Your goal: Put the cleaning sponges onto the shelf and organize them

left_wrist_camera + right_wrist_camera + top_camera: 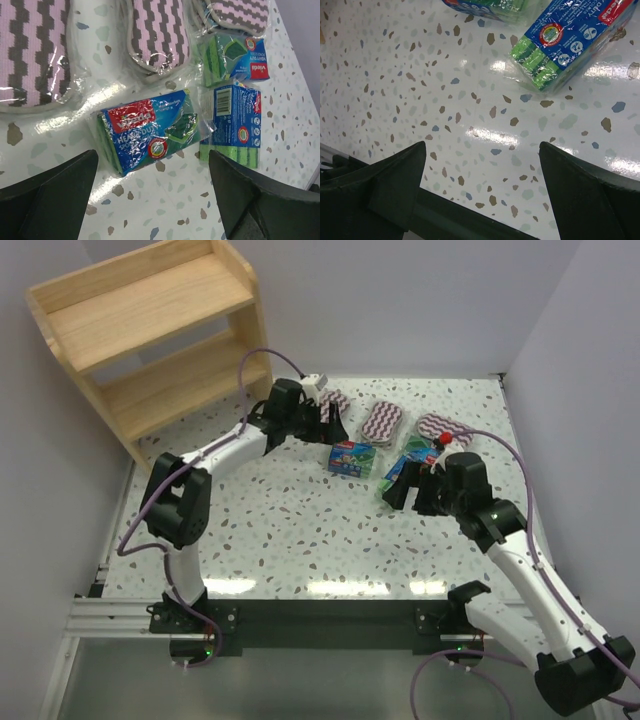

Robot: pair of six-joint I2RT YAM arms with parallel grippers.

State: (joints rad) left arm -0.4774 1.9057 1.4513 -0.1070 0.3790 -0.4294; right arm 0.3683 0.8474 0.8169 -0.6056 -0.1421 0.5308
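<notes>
Three zigzag sponge packs lie in a row at the back of the table: one (334, 398) by my left gripper, one (382, 420) in the middle, one (438, 426) on the right. Three green-blue packs lie in front of them (350, 457), (414, 449), (396, 471). My left gripper (328, 426) is open and empty, hovering over the nearest green-blue pack (150, 127). My right gripper (410, 498) is open and empty, just short of another green-blue pack (565, 40). The wooden shelf (150, 330) stands at the back left with nothing on it.
White walls close the table at the back, left and right. The left wrist view shows the zigzag packs (30, 50), (157, 35) and two more green-blue packs (235, 122), (235, 55) close together. The table's dark front rail (470, 215) shows under my right gripper.
</notes>
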